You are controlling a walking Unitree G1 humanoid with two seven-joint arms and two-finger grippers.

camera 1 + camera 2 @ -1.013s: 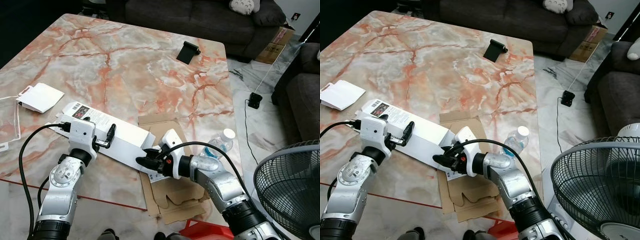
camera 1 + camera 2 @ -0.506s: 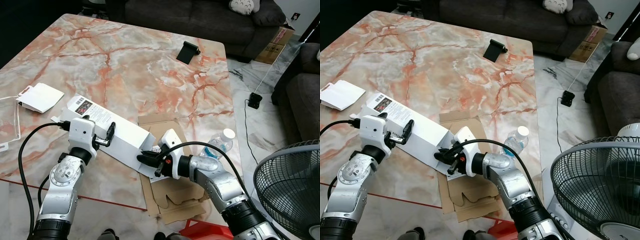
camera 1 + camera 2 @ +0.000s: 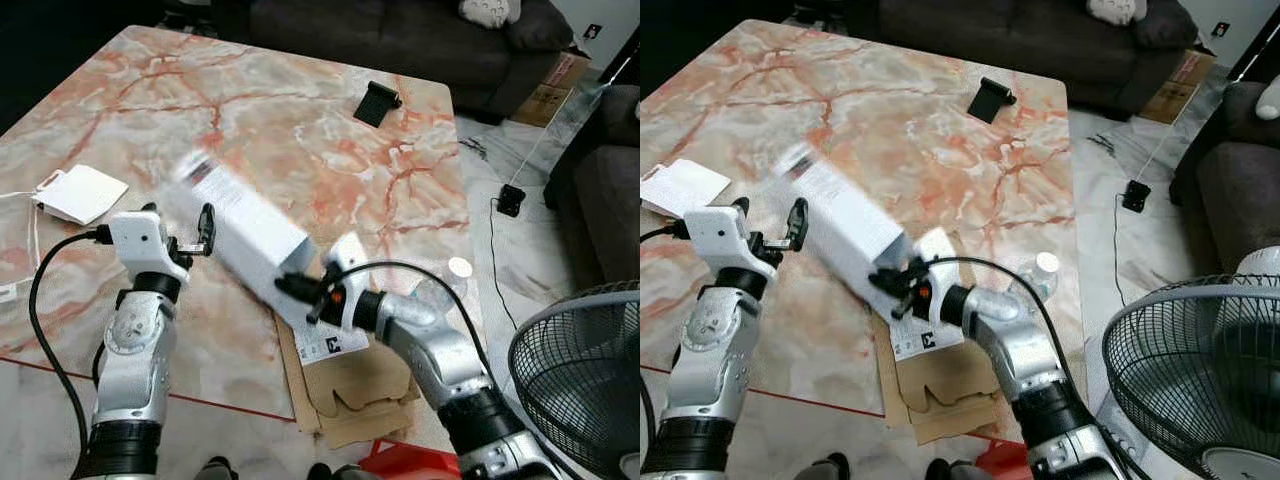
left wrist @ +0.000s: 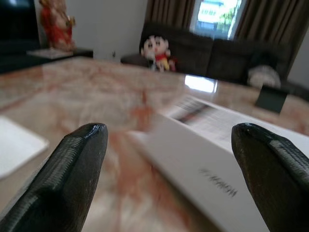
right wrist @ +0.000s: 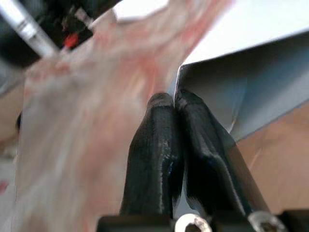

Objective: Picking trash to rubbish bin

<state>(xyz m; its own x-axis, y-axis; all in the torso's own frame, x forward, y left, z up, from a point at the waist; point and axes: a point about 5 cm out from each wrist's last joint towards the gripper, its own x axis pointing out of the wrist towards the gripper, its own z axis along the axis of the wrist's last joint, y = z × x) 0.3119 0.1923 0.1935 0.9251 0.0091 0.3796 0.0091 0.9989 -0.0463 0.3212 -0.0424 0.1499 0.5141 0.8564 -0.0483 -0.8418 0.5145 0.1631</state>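
A long white box (image 3: pixel 245 225) is lifted off the marble table (image 3: pixel 300 130) and tilted, blurred by motion. My right gripper (image 3: pixel 292 288) is shut on the thin edge at its near end; the right wrist view shows the two fingers (image 5: pixel 159 130) pinched on a white flap of the box (image 5: pixel 251 58). A printed white label (image 3: pixel 330 345) lies below that end. My left gripper (image 3: pixel 770 212) is open at the box's left side, with the box (image 4: pixel 207 145) just ahead between its spread fingertips (image 4: pixel 72 164) and not touching them.
Flattened brown cardboard (image 3: pixel 350 395) hangs over the table's near edge. A plastic bottle (image 3: pixel 447 278) stands behind my right arm. A white paper bag (image 3: pixel 80 192) lies at the left and a black object (image 3: pixel 378 100) at the far side. A fan (image 3: pixel 580 380) stands at the right.
The right gripper has raised and swung the white box up off the table toward the middle. The left gripper has lifted and pulled back to the left, clear of the box.
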